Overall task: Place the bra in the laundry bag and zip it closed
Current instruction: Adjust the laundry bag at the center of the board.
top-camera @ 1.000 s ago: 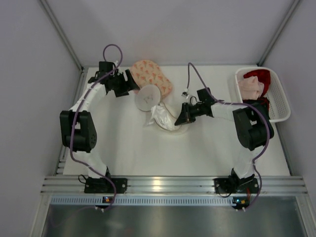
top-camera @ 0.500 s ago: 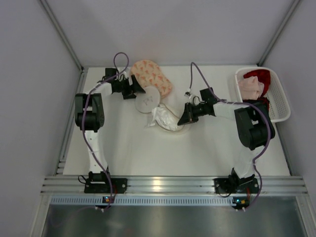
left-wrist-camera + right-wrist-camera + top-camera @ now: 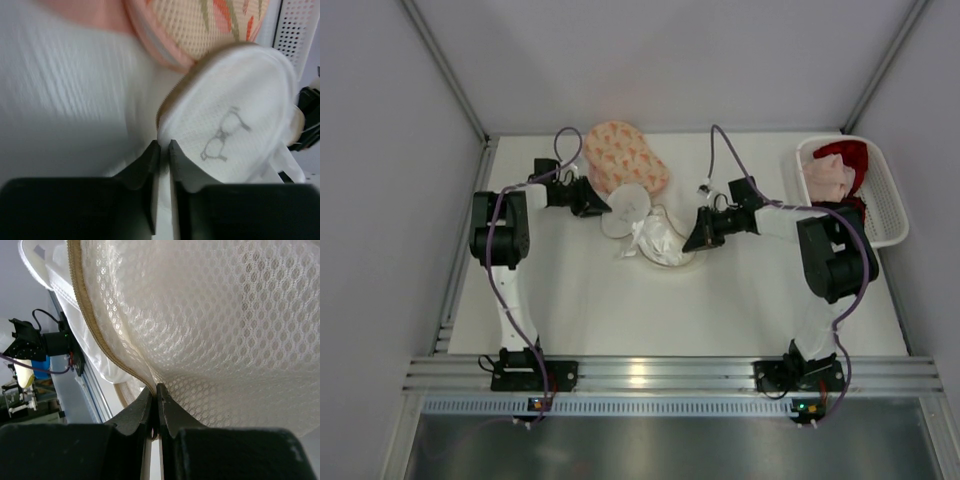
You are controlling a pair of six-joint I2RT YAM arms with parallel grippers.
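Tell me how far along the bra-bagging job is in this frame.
Done: the laundry bag lies open, lid flipped up, crumpled white fabric inside, possibly the bra. In hand: right pincer shut on the bag's zipper rim; left pincer nearly closed at the lid's edge, grip unclear. Left: closing the lid and zipping all round.

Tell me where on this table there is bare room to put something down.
Free: the near half of the white table, in front of the white mesh laundry bag; also the far strip between the peach patterned mesh piece and the white plastic basket. Crowded: the far middle, around those two.
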